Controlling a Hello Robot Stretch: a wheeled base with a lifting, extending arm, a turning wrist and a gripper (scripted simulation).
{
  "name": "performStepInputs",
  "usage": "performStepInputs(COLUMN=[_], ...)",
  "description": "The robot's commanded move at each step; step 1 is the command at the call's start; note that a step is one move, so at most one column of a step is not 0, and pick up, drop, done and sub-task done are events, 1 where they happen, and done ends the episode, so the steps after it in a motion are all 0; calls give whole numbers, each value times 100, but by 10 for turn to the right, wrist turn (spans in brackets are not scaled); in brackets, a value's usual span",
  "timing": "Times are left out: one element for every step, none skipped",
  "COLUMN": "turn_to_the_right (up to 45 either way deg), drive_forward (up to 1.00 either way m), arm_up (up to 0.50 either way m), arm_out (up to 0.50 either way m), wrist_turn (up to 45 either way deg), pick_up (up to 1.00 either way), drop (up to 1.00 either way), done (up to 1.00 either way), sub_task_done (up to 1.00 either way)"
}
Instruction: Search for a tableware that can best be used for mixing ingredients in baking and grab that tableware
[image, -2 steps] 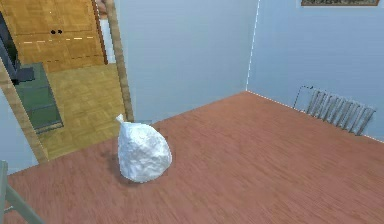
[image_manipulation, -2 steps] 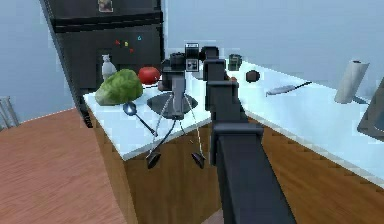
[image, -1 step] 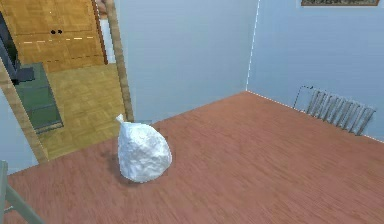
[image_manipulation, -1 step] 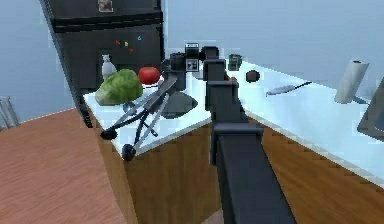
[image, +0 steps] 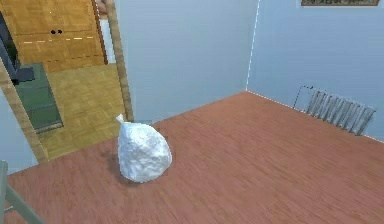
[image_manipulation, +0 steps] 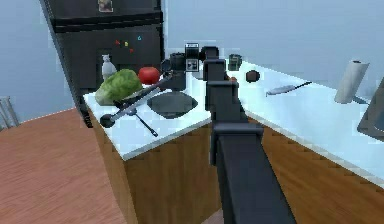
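Observation:
In the arm side view the dark arm (image_manipulation: 232, 140) rises from the bottom edge over a white-topped counter (image_manipulation: 300, 110). My gripper (image_manipulation: 169, 68) sits at its far end, right of the two white marker squares and close to a red tomato (image_manipulation: 149, 74). Things stand on the counter behind it, so I cannot tell whether it holds anything. A dark bowl sits on the counter just below the gripper. A green lettuce (image_manipulation: 120, 86) and a white bottle (image_manipulation: 108, 67) lie further left.
A dark fridge (image_manipulation: 105, 35) stands behind the counter's left end. A long-handled utensil (image_manipulation: 127, 112), a dark cup (image_manipulation: 235, 62), a brown lump (image_manipulation: 253, 75), a knife (image_manipulation: 288, 88) and a paper roll (image_manipulation: 350, 80) are on the counter. Ahead, a white bag (image: 143, 152) sits on wood floor beside a doorway (image: 70, 80).

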Motion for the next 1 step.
performStepInputs(turn_to_the_right=[0], drive_forward=[0], arm_up=[0], arm_out=[0], wrist_turn=[450], pick_up=[0], drop=[0], done=[0], sub_task_done=[0])
